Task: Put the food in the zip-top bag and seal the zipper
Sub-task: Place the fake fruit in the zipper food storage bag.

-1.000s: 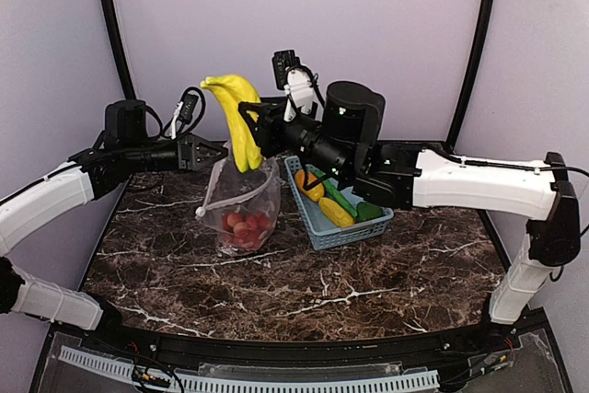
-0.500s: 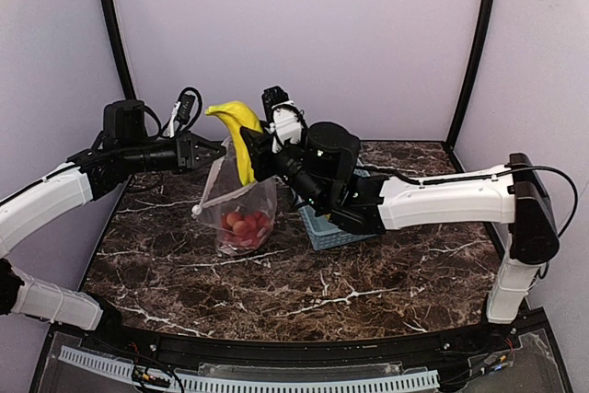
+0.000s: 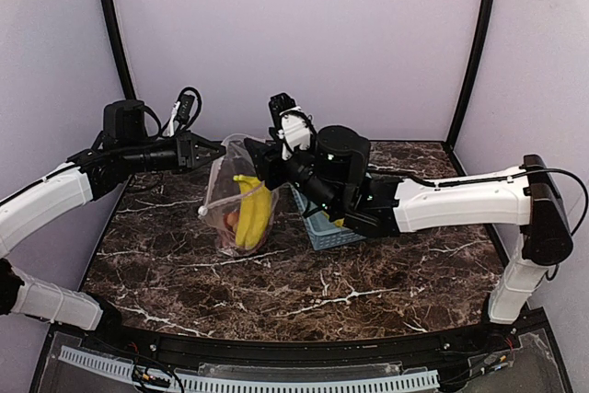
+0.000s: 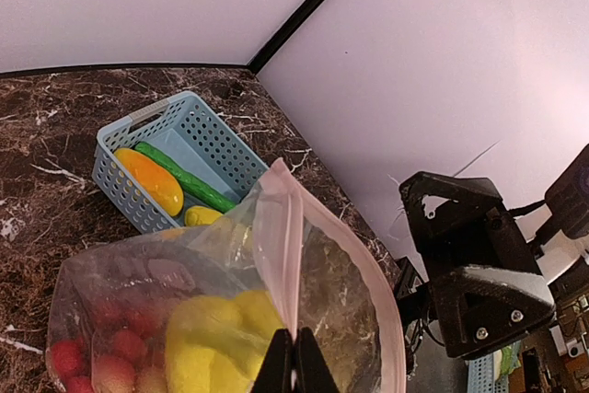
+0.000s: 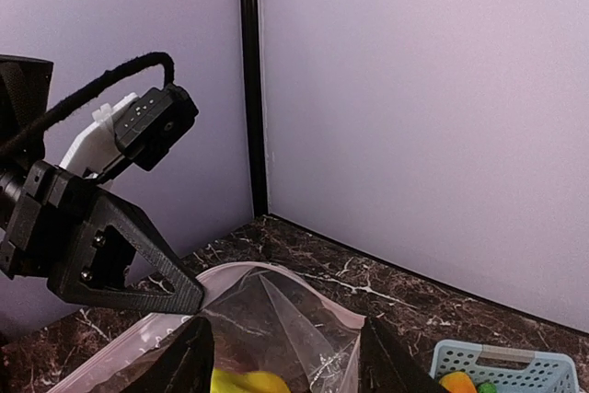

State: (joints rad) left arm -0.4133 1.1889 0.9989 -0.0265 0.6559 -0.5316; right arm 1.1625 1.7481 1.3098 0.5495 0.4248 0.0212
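We see the bag hanging upright over the left part of the table, its bottom resting on the marble and its mouth at the top. Inside it the bananas stand on end, with the red fruits low down beside them.

The zipper, a pinkish strip, runs round the open mouth. The left gripper has this strip pinched between its tips, which are pressed fully together, and so holds that side of the bag up.

The right gripper hangs just above the mouth, on the side away from the left one. Its fingers stand apart and have hold of nothing. From its wrist camera we look down between them into the bag, where the top of the bananas shows yellow. We cannot tell whether its tips touch the plastic.

Just to the right of the bag sits the basket, light blue and latticed. In the overhead view the right arm hides most of it. The left wrist camera shows an orange piece and a long green vegetable lying in it side by side, with a small yellow piece near them.
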